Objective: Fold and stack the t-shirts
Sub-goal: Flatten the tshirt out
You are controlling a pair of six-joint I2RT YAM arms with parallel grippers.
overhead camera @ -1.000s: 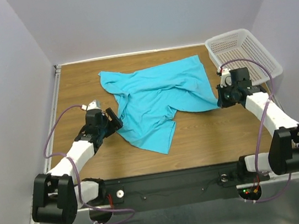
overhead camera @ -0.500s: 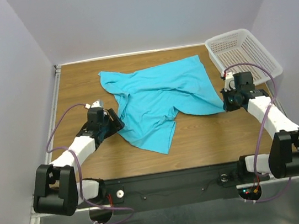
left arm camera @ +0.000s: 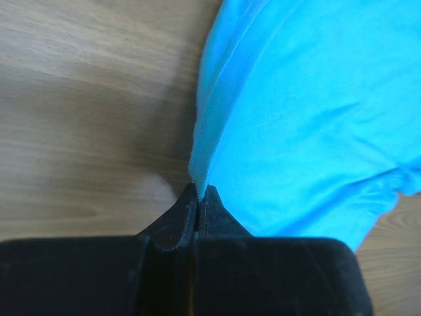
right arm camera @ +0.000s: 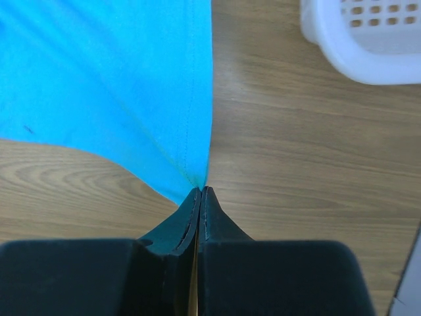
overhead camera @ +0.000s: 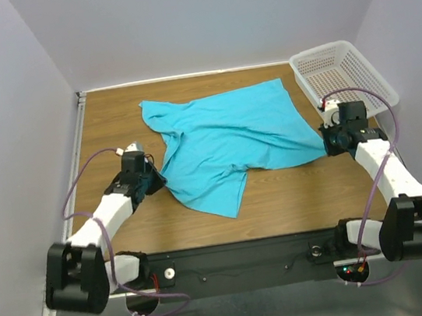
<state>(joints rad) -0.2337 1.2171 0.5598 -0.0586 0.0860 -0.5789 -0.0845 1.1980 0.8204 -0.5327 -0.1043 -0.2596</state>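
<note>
Just one blue shirt [overhead camera: 224,136], spread out but crumpled on the table [overhead camera: 108,121]. Pinched at the left edge by the left claw [overhead camera: 156,178], pressed tight on the cloth. Pinched at a right corner by the right claw [overhead camera: 325,142], also squeezed tight on it, near the basket [overhead camera: 340,69]. Seems to be the flattening step, right at the start. Nothing folded yet. No pile yet. Left to do: smoothing, folding, stacking.
</note>
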